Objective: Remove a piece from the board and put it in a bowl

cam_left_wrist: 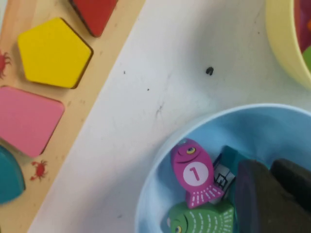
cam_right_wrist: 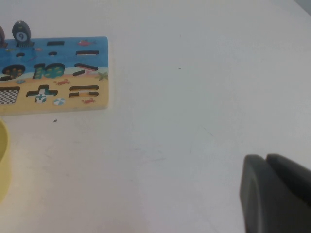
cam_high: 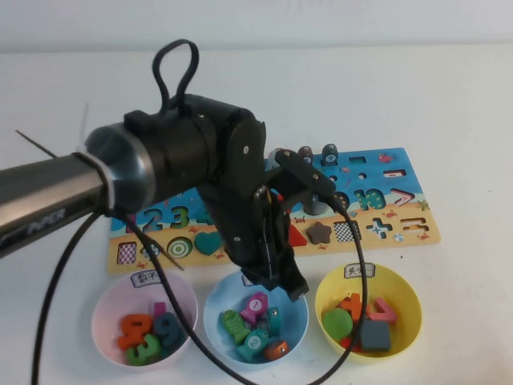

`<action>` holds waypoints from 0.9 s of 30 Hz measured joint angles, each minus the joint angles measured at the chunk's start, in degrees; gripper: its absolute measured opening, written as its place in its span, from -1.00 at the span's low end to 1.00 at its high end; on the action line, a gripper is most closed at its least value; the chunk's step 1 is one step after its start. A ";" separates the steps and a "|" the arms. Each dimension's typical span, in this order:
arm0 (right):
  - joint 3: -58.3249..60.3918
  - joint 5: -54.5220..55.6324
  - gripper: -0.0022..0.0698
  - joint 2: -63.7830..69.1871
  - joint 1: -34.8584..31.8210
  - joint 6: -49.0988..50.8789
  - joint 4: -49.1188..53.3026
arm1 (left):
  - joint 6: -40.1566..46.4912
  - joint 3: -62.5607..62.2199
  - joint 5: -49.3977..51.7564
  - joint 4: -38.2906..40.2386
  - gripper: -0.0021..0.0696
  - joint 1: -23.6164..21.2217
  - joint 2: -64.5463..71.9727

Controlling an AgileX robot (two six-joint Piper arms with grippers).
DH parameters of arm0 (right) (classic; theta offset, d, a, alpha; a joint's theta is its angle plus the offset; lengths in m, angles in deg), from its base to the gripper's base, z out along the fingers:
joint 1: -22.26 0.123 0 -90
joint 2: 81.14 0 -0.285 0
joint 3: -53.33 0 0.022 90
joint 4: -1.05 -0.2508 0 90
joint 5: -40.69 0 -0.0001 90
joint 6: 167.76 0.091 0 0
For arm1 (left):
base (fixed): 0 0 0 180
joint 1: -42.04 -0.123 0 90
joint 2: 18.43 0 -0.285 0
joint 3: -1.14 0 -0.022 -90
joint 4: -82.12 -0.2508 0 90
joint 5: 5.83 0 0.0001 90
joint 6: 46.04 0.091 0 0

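My left gripper (cam_high: 293, 289) hangs over the far rim of the light blue bowl (cam_high: 212, 314), shut with nothing between its fingers (cam_left_wrist: 257, 194). In the left wrist view a teal piece (cam_left_wrist: 229, 156) lies in the blue bowl (cam_left_wrist: 151, 194), right beside the fingertips and partly hidden by them. A magenta fish numbered 1 (cam_left_wrist: 193, 174) and a green fish (cam_left_wrist: 201, 221) lie next to it. The board (cam_high: 405, 228) lies behind the bowls, its middle covered by my left arm. My right gripper (cam_right_wrist: 266, 162) is shut and empty above bare table, out of the high view.
A pink bowl (cam_high: 103, 309) holding number pieces stands left of the blue one, and a yellow bowl (cam_high: 410, 301) holding shape pieces stands right of it. Number pegs (cam_high: 329, 151) stand at the board's far edge. A black cable (cam_high: 353, 321) loops over the bowls.
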 joint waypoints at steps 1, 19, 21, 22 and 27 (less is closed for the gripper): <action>0.00 0.00 -0.99 0.00 0.00 0.00 0.00 | -0.28 0.24 -0.12 0.00 -0.88 0.00 -0.66; 0.00 0.00 -0.99 0.00 0.00 0.00 0.00 | -8.41 40.30 -32.44 -0.41 -0.94 0.00 -45.25; 0.00 0.00 -0.99 0.00 0.00 0.00 0.00 | -10.42 44.98 -35.99 -0.41 -0.94 0.00 -50.23; 0.00 0.00 -0.99 0.00 0.00 0.00 0.00 | -11.48 47.32 -37.60 -0.41 -0.94 0.00 -52.81; 0.00 0.00 -0.99 0.00 0.00 0.00 0.00 | -13.89 57.45 -47.79 -0.41 -0.95 0.00 -63.23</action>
